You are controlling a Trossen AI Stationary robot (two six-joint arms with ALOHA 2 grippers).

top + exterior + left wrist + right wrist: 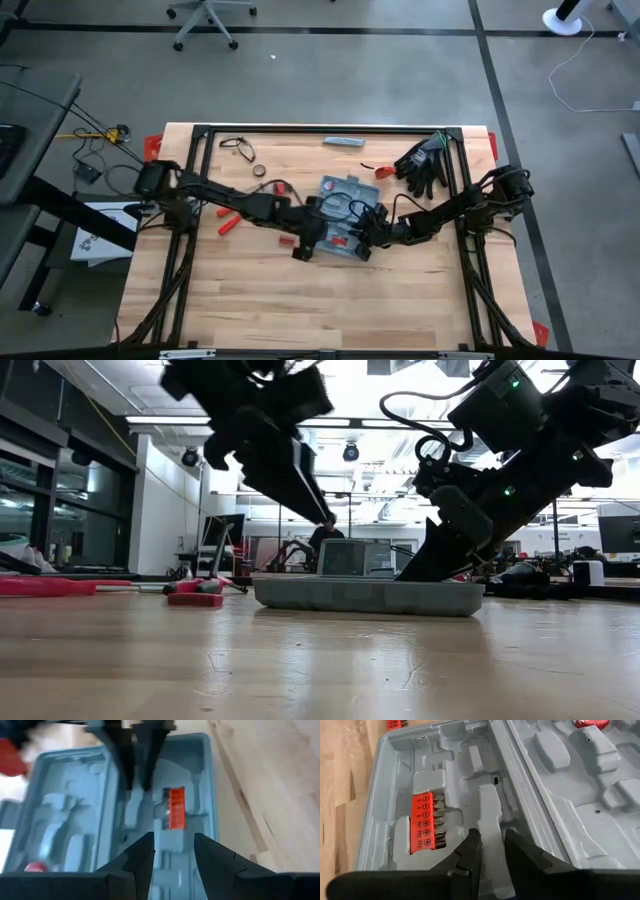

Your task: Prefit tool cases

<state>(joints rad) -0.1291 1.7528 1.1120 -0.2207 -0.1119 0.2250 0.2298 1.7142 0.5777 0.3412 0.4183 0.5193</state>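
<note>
The blue-grey tool case [345,200] lies open and flat on the wooden table, both moulded halves up. An orange bit holder [422,822] sits in one slot. My right gripper [492,847] reaches down into that half, shut on a pale grey bar-shaped piece [489,810]. My left gripper [174,850] hangs open above the case's near part, slanting down, with nothing between its fingers. In the left wrist view the right gripper's fingers [150,760] show beyond it. In the low view the left gripper [300,480] is clear of the case [365,595]. My right gripper has the pale grey bar's near end [492,837] between its two fingers, which lie along it and slant down from the table's right. The bar lies in the case's tray. I cannot tell whether it is a loose piece or part of the moulding.
Red-handled tools [228,222] lie on the table left of the case. Black gloves [425,165] rest at the far right, a slim grey bar [343,141] near the far edge, and a pair of dark-framed glasses at the far left. Bare wood stretches toward the near edge.
</note>
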